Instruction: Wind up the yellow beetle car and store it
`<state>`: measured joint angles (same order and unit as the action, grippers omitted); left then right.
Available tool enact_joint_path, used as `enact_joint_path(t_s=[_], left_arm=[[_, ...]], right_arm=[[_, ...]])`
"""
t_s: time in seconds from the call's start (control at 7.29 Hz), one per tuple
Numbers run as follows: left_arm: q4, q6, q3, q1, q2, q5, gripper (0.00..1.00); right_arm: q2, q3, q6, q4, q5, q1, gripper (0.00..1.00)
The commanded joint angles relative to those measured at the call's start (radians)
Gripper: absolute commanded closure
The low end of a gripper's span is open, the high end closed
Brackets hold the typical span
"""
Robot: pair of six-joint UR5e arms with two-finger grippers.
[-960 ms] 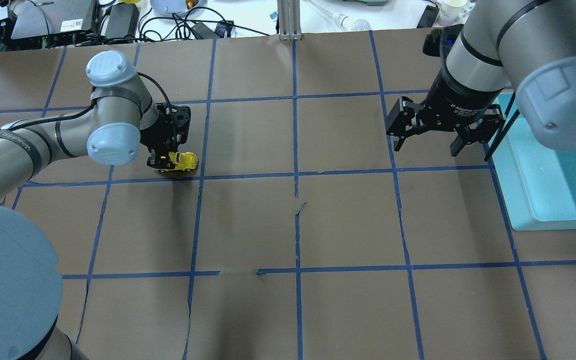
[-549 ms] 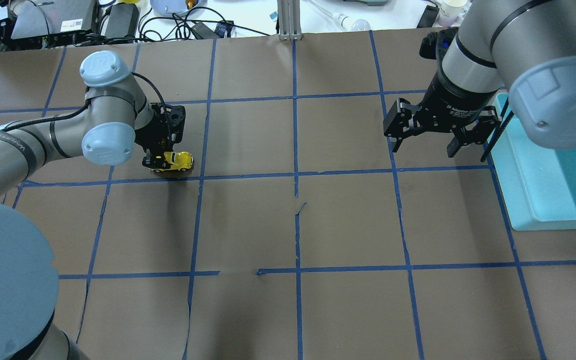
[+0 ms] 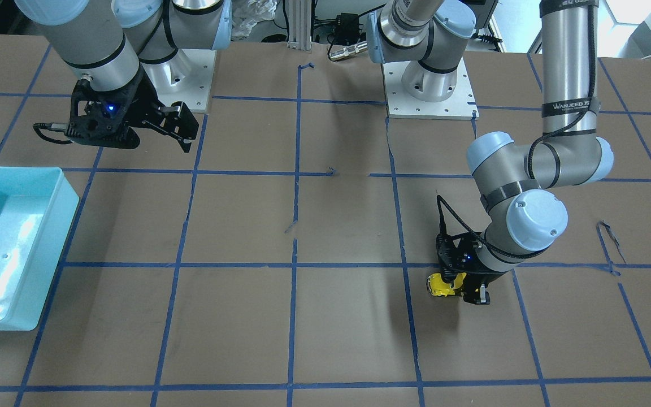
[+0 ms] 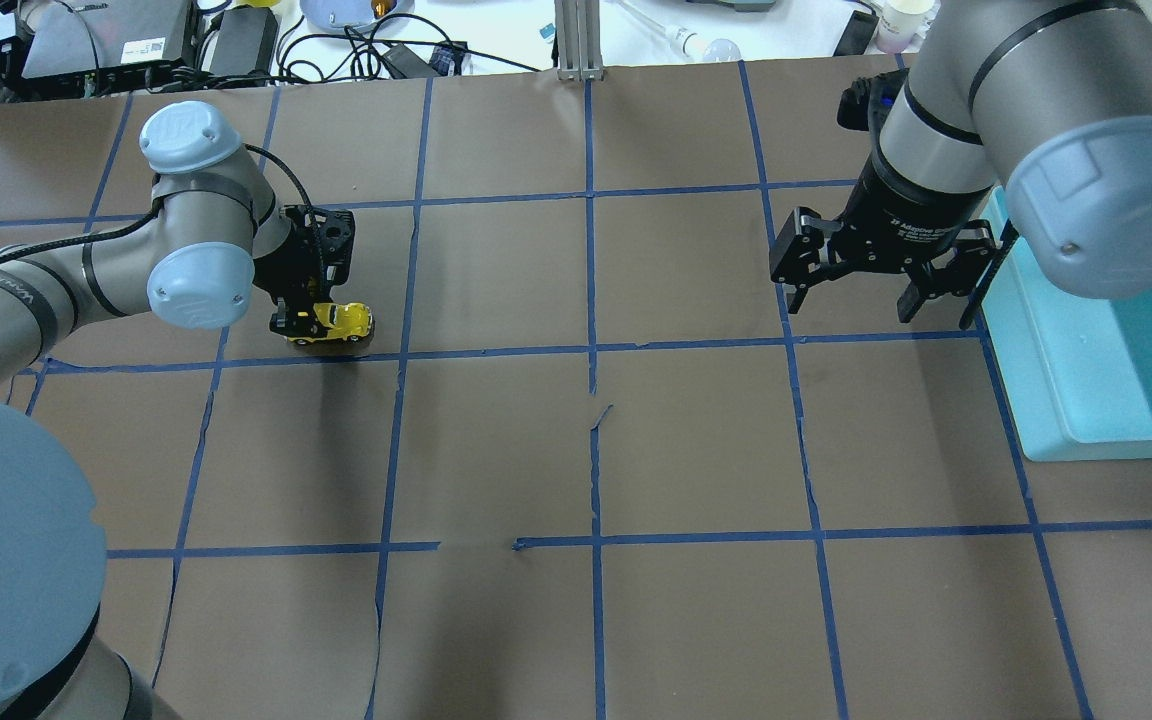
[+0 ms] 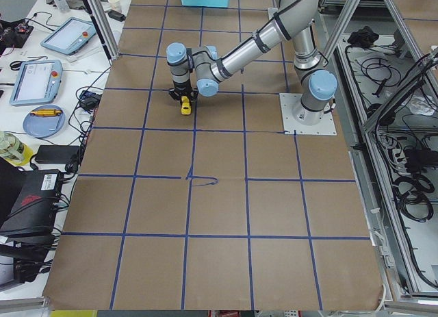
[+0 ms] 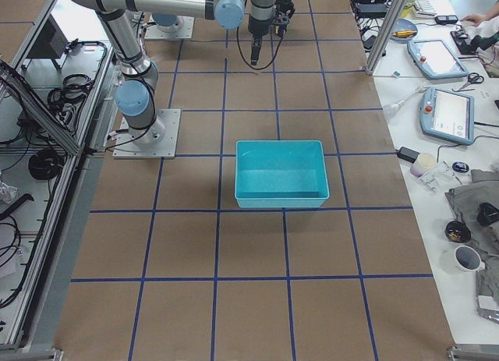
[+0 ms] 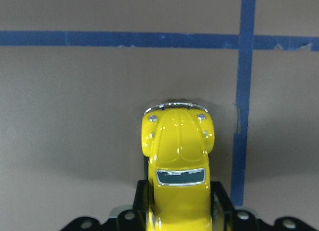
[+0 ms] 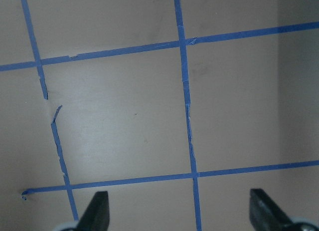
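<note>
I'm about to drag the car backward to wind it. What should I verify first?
1. Left gripper shut on the car: ok, it clamps the rear.
2. Wheels down on the paper: cannot tell, the wheels are hidden.
3. Nothing on the paper ahead of the car: ok in the left wrist view.
4. Right gripper open and well apart from the car: ok.
5. Bin empty for storing: ok.
</note>
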<state>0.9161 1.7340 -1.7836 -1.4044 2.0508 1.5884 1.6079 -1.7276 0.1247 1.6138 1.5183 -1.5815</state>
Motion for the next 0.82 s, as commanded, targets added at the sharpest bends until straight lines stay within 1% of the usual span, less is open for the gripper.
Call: enact_joint_path(t_s=[0.0, 0.41, 0.55, 0.69], left_arm=[[0.000, 0.012, 0.003, 0.016, -0.001, 0.007, 1.00], [0.000, 0.025, 0.004, 0.024, -0.001, 0.010, 1.00], [0.000, 0.025, 0.006, 0.024, -0.001, 0.036, 1.00], [0.001, 0.025, 0.007, 0.024, -0.001, 0.036, 1.00]], right_arm=[[0.000, 0.013, -0.004, 0.005, 0.014, 0.000, 0.00], [-0.002, 0.040, -0.014, 0.004, 0.020, 0.000, 0.00], [-0.002, 0.039, -0.014, 0.005, 0.035, 0.000, 0.00], [-0.002, 0.043, -0.016, 0.006, 0.057, 0.000, 0.00]])
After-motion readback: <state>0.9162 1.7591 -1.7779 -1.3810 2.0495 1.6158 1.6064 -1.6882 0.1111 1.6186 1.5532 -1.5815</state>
